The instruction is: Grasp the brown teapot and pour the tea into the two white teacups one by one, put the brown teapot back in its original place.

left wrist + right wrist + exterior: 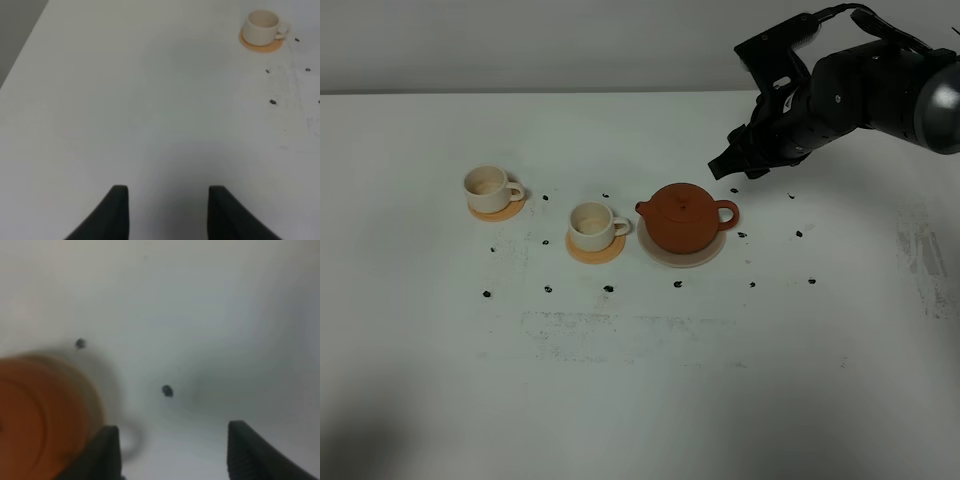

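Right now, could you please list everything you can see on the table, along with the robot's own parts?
teapot: one, reddish-brown, on the disc, right of the cups
disc: one, pale beige, under the teapot
teacups: two, cream-white, one on each coaster
coasters: two, orange, left of the teapot
specks: many, black, scattered around the crockery
table: one, white, under everything
left gripper: one, black, open and empty over bare table
right gripper: one, black, open and empty, beyond the teapot's handle

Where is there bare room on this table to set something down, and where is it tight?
Bare: the wide front of the table, nearer than the teapot, and the stretch left of the left cup. Tight: the row of left cup, right cup and teapot, with the right hand close behind the teapot.
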Controlling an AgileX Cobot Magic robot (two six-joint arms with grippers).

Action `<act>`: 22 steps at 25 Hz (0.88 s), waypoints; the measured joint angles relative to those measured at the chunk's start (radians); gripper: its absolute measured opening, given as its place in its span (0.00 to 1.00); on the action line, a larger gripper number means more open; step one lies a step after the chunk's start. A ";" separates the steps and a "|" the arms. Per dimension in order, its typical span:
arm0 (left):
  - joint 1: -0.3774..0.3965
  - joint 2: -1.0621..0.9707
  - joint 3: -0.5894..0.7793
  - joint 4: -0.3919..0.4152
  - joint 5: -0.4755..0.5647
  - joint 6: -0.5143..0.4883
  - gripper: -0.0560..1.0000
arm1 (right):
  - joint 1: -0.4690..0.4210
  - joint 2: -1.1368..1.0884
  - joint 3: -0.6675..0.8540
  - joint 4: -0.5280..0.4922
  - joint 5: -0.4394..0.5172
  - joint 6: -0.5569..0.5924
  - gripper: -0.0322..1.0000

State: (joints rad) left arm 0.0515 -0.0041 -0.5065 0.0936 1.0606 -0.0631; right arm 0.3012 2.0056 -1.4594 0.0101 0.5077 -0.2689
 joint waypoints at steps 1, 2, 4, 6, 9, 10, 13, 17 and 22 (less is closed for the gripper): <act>0.000 0.000 0.000 0.000 0.000 0.000 0.43 | -0.007 0.005 -0.001 0.007 -0.005 0.000 0.51; 0.000 0.000 0.000 0.000 0.000 0.000 0.43 | -0.014 0.012 -0.002 0.013 -0.009 0.000 0.51; 0.000 0.000 0.000 0.000 0.000 0.000 0.43 | -0.021 0.027 -0.002 0.025 -0.012 0.000 0.51; 0.000 0.000 0.000 0.000 0.000 0.000 0.43 | -0.022 0.044 -0.002 0.039 -0.021 0.000 0.51; 0.000 0.000 0.000 0.000 0.000 0.000 0.43 | -0.023 0.067 -0.002 0.066 -0.038 0.000 0.51; 0.000 0.000 0.000 0.000 0.000 0.000 0.43 | -0.023 0.072 -0.002 0.076 -0.042 0.000 0.51; 0.000 0.000 0.000 0.000 0.000 0.000 0.43 | -0.023 0.080 -0.002 0.085 -0.054 0.000 0.51; 0.000 0.000 0.000 0.000 0.000 0.000 0.43 | -0.023 0.082 -0.002 0.096 -0.060 0.000 0.51; 0.000 0.000 0.000 0.000 0.000 0.000 0.43 | -0.023 0.104 -0.002 0.105 -0.055 0.000 0.51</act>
State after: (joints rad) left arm 0.0515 -0.0041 -0.5065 0.0936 1.0606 -0.0631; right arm 0.2782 2.1093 -1.4614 0.1154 0.4525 -0.2689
